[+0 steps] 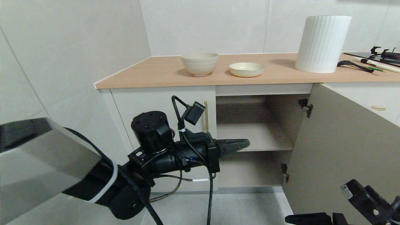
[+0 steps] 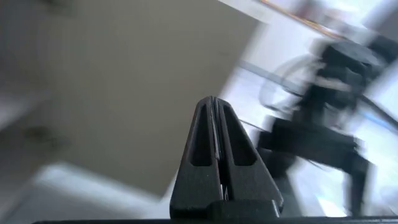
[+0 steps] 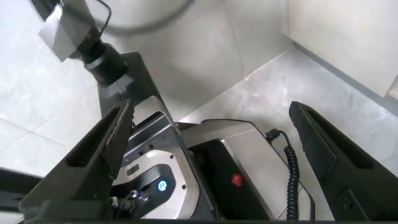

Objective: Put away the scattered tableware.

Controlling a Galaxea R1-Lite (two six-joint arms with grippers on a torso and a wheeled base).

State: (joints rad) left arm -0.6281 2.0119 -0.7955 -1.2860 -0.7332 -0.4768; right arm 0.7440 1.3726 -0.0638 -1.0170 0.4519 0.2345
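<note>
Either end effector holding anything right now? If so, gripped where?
Nothing held: left end effector is shut and empty, right end effector is open and empty. The bowl and dish sit on the counter.

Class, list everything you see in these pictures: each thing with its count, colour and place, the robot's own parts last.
bowl: 1, cream, on the counter, towards its left
dish: 1, cream, on the counter, right of the bowl
container: 1, white, ribbed, on the counter, right of the dish
utensils: several, black and pale, counter's far right
counter: 1, light wood, above the cabinet
cabinet: 1, white, right door open
left claw: 1, black, shut, before the open cabinet
right claw: 1, black, open, low down
</note>
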